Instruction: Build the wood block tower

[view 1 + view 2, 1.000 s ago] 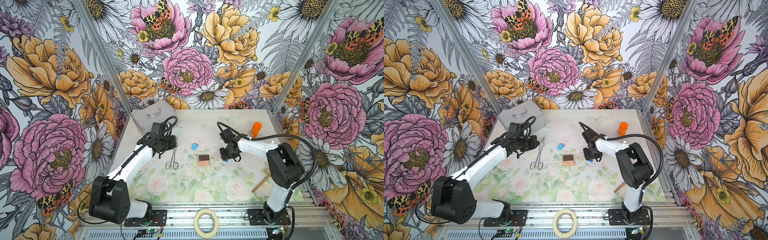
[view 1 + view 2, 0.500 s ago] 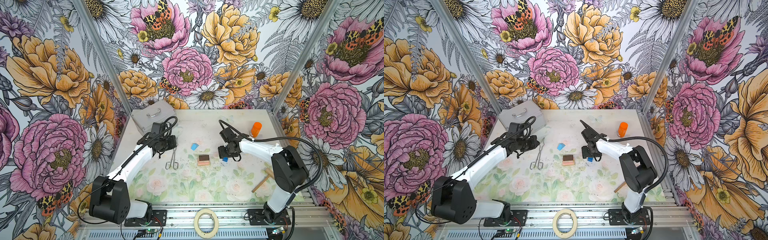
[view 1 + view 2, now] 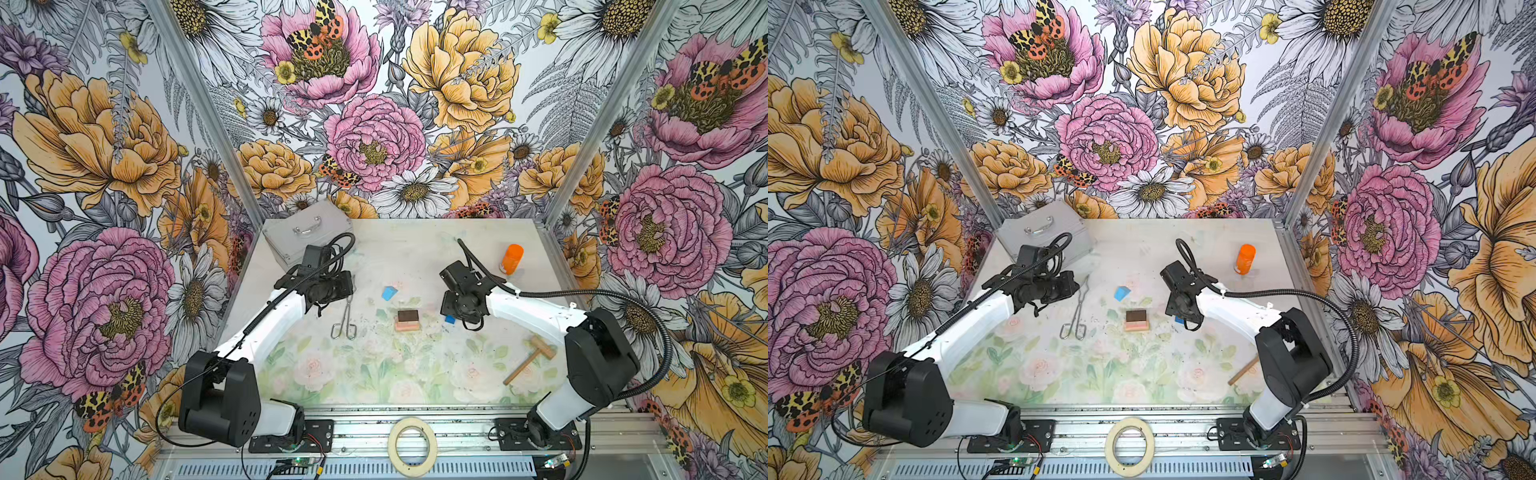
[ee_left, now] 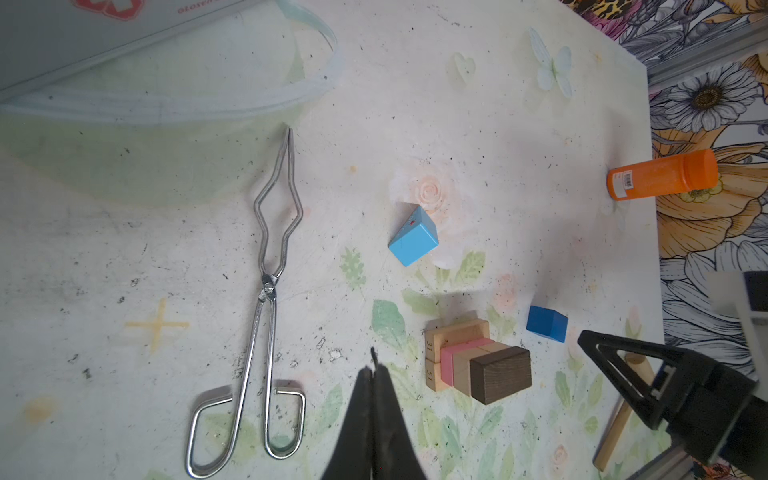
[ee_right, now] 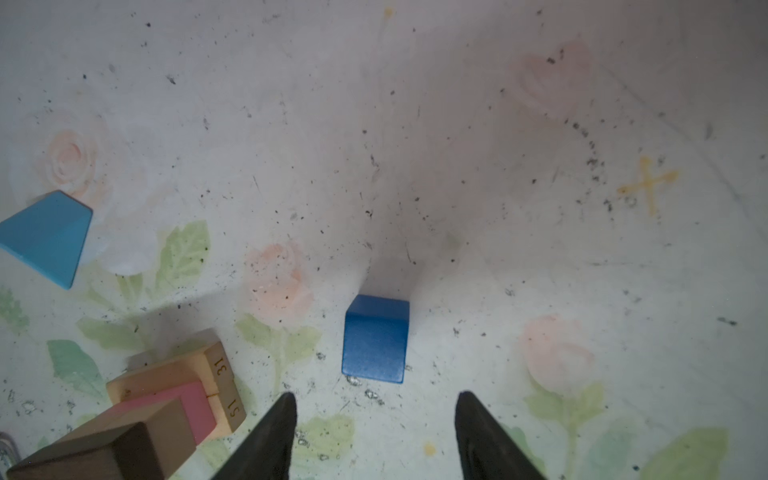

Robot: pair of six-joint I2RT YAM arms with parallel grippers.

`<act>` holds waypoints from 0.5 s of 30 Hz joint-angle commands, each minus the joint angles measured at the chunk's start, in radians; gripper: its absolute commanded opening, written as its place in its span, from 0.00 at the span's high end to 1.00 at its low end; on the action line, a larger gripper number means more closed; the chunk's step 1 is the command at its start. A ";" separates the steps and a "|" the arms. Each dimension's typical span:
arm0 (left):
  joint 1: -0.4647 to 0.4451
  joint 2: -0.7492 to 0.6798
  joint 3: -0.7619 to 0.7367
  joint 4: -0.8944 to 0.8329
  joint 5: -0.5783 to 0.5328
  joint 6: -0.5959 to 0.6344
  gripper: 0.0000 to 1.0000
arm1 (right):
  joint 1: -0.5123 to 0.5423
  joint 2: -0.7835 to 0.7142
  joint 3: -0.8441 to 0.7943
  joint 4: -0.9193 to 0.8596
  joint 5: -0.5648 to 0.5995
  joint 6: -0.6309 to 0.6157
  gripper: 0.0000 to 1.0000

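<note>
Right hand [image 5: 376,395] spread apart, empty, just beside the dark blue cube [image 5: 375,338] (left hand [image 4: 373,374] pressed together).

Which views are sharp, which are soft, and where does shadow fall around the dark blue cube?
Right wrist view: the dark blue cube is sharp, a soft grey shadow spreads over the table beyond it, and the open right gripper blurs at the frame edge. Left wrist view: the tower is crisp, the shut left gripper close and soft. Both top views: even light, faint shadows.
</note>
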 commanded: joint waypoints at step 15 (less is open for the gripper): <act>0.012 -0.002 0.012 0.030 0.012 0.006 0.96 | -0.001 0.116 0.052 -0.011 0.036 0.061 0.40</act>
